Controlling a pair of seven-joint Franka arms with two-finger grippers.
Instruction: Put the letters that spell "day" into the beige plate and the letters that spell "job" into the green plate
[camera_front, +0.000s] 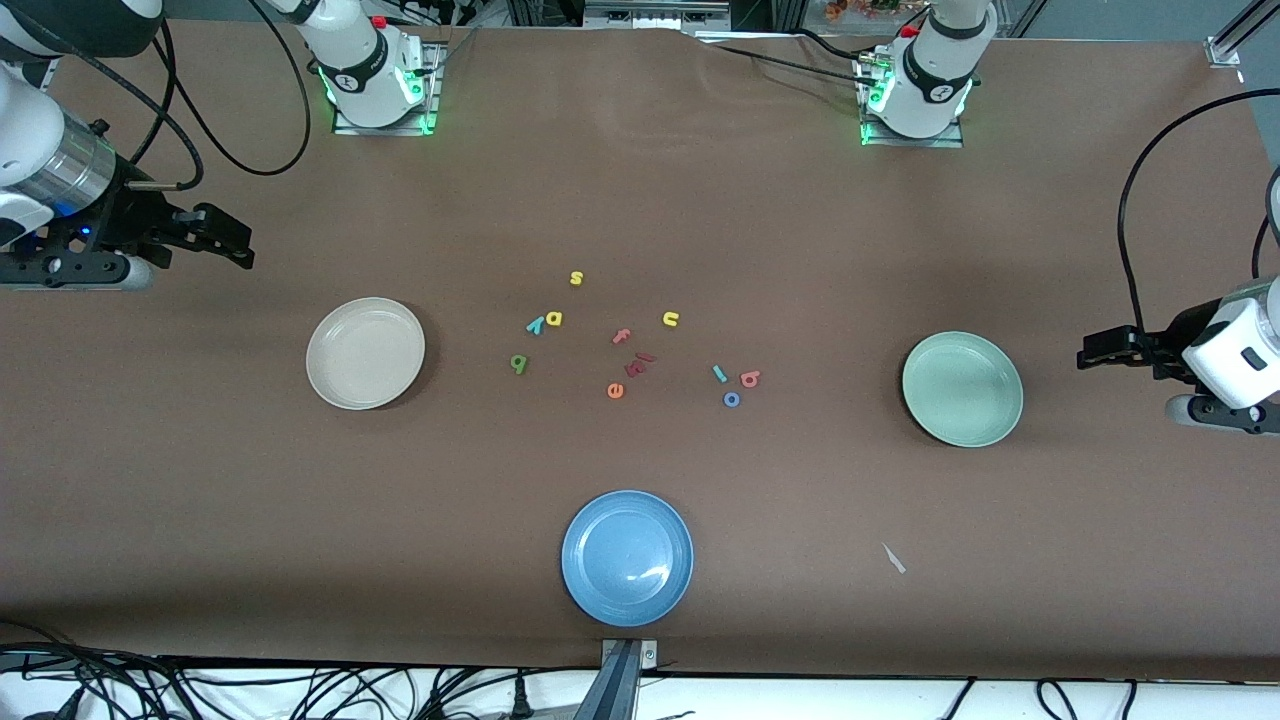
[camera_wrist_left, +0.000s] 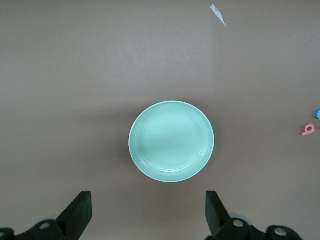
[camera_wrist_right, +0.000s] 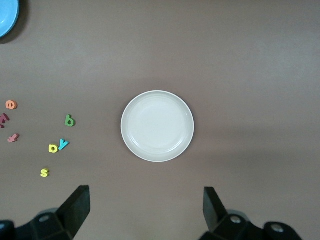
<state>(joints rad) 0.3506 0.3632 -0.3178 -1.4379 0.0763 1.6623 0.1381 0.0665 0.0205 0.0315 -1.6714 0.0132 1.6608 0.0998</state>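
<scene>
While all the letters are lying loose mid-table, nothing is done: d (camera_front: 518, 364), a (camera_front: 554, 318), y (camera_front: 535, 324) nearer right gripper (camera_front: 232, 240); j (camera_front: 718, 374), o (camera_front: 731, 399), b (camera_front: 750, 378) nearer left gripper (camera_front: 1092, 352). Beige plate (camera_front: 335, 385), green plate (camera_front: 990, 420) sitting bare. Both grippers hanging wide, holding nothing, waiting.

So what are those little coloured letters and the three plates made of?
The letters, like the yellow s and blue o, look like soft matte foam: flat, dull, no shine. The beige plate, green plate and blue plate look like smooth plastic or glazed ceramic; the blue one shows a glossy highlight. I can't tell which.
</scene>
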